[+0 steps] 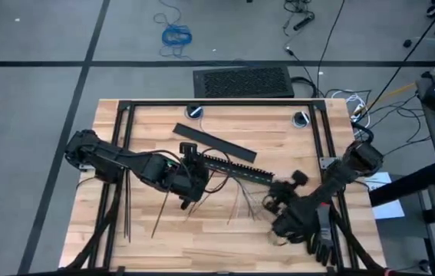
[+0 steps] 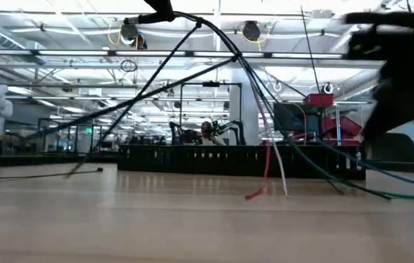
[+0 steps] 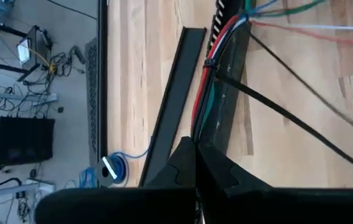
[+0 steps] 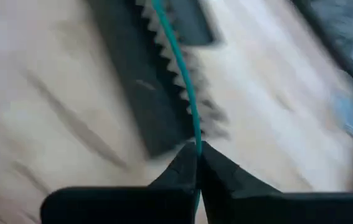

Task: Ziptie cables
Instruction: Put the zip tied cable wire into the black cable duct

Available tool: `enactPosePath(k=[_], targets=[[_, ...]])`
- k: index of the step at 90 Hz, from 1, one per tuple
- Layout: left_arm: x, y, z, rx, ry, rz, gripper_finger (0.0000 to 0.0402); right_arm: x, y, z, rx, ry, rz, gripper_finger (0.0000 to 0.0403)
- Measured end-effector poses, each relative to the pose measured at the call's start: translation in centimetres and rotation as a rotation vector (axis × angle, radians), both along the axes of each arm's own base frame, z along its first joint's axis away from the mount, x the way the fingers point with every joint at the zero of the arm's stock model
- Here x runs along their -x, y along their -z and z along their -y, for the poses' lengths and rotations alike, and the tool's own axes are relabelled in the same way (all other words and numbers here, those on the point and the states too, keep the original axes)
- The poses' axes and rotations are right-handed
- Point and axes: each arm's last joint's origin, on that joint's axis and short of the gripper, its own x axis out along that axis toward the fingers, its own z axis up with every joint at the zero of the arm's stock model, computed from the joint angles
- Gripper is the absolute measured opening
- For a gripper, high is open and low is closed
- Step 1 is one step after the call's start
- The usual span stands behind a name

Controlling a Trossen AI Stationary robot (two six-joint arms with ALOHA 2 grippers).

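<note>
The cables (image 3: 208,74), thin red, green, white and dark wires, run along a black slotted bar (image 1: 240,169) in the middle of the table. Their splayed ends (image 1: 242,204) lie toward the near edge. A black ziptie (image 3: 211,65) circles the bundle, and its long tails (image 3: 288,115) stick out sideways. More zipties (image 1: 127,211) lie loose on the wood at the left. My left gripper (image 1: 189,184) is shut at the bar's left end. My right gripper (image 1: 277,195), shut on a green wire (image 4: 187,93), is at the bar's right end. My left gripper is shut at the end of the bundle, where the red and green wires (image 3: 198,127) run in between its fingertips. The fingers lie along the wires and hide the exact spot. The bundle rests on the slotted bar. My right gripper pinches one green wire (image 4: 196,138) between its two fingertips. The wire runs straight away from the fingers, drawn taut over the toothed edge of the bar (image 4: 176,81).
A flat black bar (image 1: 213,140) lies slanted just beyond the slotted bar. A black frame (image 1: 125,138) edges the wooden table, with two round holes (image 1: 195,112) at the far side. A coiled blue cable (image 1: 176,34) and a dark mat (image 1: 242,82) are on the floor beyond.
</note>
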Motion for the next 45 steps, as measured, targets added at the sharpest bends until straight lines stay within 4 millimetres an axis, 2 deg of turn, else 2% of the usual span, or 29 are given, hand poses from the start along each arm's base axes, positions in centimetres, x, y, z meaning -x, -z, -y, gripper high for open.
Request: enactPosePath(k=[11, 21, 33, 45], targets=[[0.0, 0.0, 0.0, 0.000, 0.000, 0.001, 0.0000, 2.2, -1.6, 0.1, 0.039, 0.113, 0.014, 0.0001], [0.0, 0.0, 0.0, 0.001, 0.000, 0.003, 0.0000, 3.6, -2.1, 0.7, 0.055, 0.190, 0.020, 0.0000], [-0.1, 0.0, 0.0, 0.002, 0.000, 0.008, 0.0000, 5.0, -1.5, 2.4, 0.059, 0.286, 0.012, 0.0000], [-0.1, 0.0, 0.0, 0.002, 0.000, 0.009, 0.0000, 6.5, -0.1, 4.7, 0.103, 0.399, -0.018, 0.0000]])
